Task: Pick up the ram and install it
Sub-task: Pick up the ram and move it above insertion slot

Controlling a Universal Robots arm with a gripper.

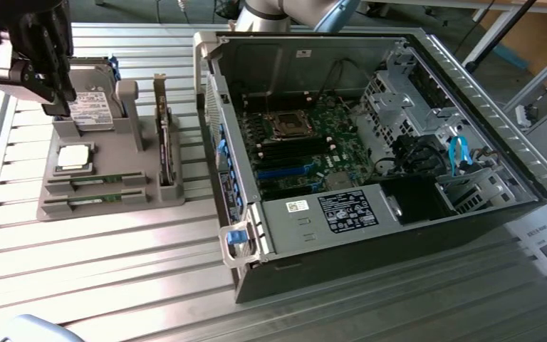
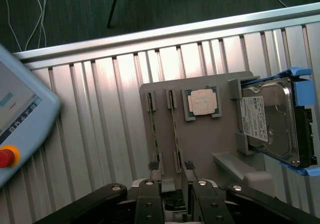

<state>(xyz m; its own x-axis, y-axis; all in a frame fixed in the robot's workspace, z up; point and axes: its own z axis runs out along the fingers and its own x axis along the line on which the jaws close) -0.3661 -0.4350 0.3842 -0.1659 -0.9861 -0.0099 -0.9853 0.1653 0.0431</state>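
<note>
- The black pincer hangs spread and empty above the grey plastic holder. In the exterior view, the holder sits on the ribbed aluminium worktop at nine o'clock of the open black computer case.
- The ram, a long thin green circuit-board stick, stands on edge in a slot at the holder's six o'clock end. A twin green stick stands just beside it, and neither is lifted yet.
- At twelve o'clock of them lies the square silver processor chip, and beyond it the silver hard drive in its blue frame. An upright expansion card stands at three o'clock.
- We judge the ram light, stiff, thin and fragile, with smooth faces. We would pinch across its flat faces near mid-length, at the exposed upper edge, sparing chips and contacts.
</note>
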